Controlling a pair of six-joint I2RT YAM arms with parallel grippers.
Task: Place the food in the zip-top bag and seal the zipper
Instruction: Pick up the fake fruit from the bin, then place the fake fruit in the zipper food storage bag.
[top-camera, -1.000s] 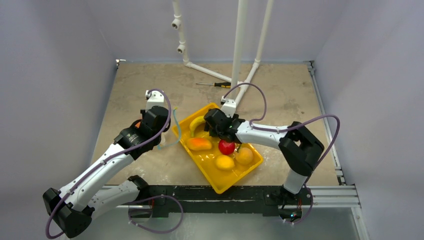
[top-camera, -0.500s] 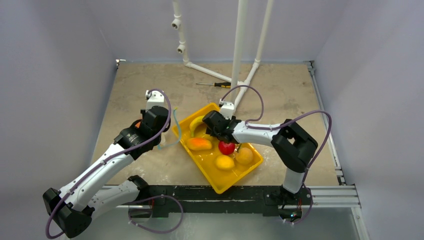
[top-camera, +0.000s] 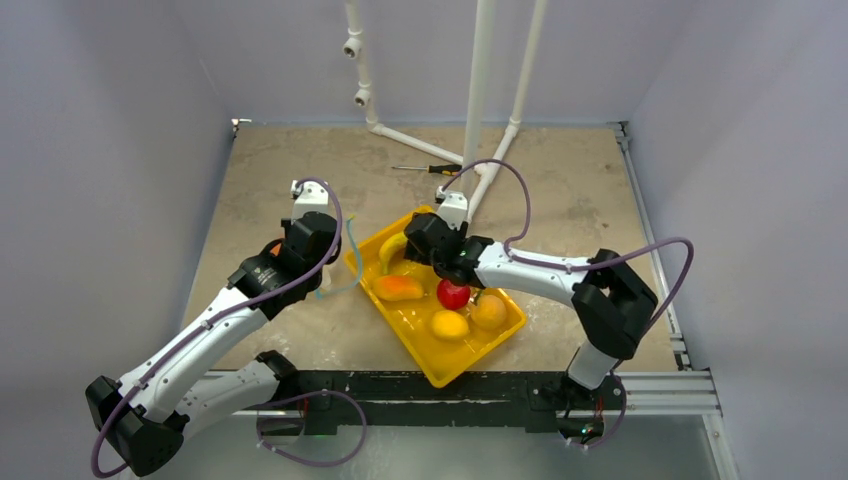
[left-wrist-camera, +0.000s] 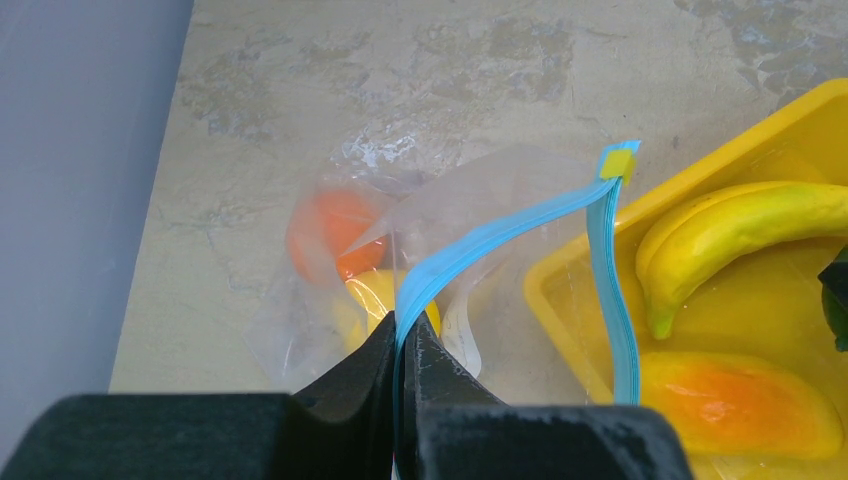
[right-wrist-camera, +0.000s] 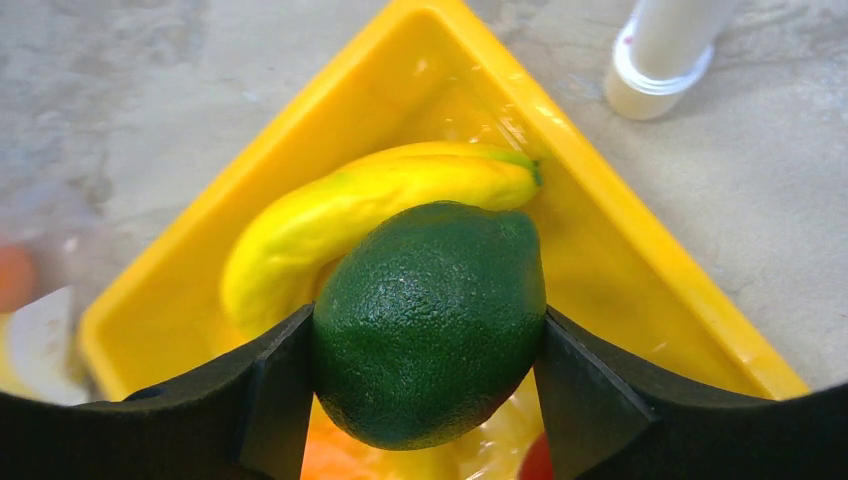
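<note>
Left fingers (left-wrist-camera: 360, 375) pinched shut on zipper (left-wrist-camera: 500, 235) of bag (left-wrist-camera: 400, 170), orange (left-wrist-camera: 335, 225) inside. Right fingers (right-wrist-camera: 275, 385) clamped on avocado (right-wrist-camera: 430, 320) over tray (right-wrist-camera: 590, 170), banana (right-wrist-camera: 380, 200) just behind.

L end effector (left-wrist-camera: 403, 345) pinched tight; R end effector (right-wrist-camera: 425, 350) jaws wide, gripping; both arms extended fwd.

One each: yellow plastic tray (top-camera: 455, 355), clear teal-zippered bag (left-wrist-camera: 400, 190), curved yellow banana (left-wrist-camera: 740, 225), dark green avocado (right-wrist-camera: 430, 320), orange mango (top-camera: 399, 288), red apple (top-camera: 453, 294), peach-coloured fruit (top-camera: 489, 312), round orange (left-wrist-camera: 335, 230), black-and-yellow screwdriver (top-camera: 432, 169); two yellow lemons (top-camera: 450, 325) (left-wrist-camera: 368, 300).
</note>
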